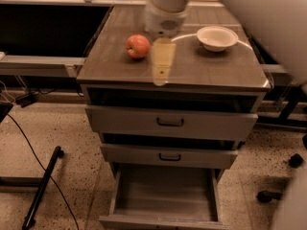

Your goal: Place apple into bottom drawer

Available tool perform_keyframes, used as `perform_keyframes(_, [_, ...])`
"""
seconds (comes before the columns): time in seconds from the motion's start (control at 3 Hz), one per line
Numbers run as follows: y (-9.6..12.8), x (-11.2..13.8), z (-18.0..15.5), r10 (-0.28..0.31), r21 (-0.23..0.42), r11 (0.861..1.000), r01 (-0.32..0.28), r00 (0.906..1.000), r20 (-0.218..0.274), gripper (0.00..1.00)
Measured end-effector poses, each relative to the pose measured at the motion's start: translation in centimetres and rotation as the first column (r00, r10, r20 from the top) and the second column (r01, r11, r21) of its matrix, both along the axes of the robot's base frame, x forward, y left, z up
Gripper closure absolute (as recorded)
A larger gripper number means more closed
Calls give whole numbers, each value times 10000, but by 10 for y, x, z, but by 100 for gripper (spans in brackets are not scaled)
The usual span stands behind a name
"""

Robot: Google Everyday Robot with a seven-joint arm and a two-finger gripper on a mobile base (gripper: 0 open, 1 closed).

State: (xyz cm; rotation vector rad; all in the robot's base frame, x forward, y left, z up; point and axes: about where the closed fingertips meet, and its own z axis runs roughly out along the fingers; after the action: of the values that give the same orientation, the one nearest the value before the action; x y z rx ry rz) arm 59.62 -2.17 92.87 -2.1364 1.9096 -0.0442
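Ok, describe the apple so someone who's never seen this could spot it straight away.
Look at the grey cabinet with its bottom drawer pulled open. On its top, at the left, just left of the gripper, sits the apple. It is round and red-orange, unlike the white bowl at the right.

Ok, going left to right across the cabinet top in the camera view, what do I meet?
apple → gripper, hanging above the cabinet top just right of the apple → white bowl
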Motion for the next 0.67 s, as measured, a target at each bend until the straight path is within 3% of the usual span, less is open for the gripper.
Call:
perform_keyframes(0.33, [41, 9, 1, 557, 221, 9982, -560, 9984, 110, 0])
perform_keyframes(0.67, [37, 21, 2, 466, 516, 9975, -482, 9984, 310, 0])
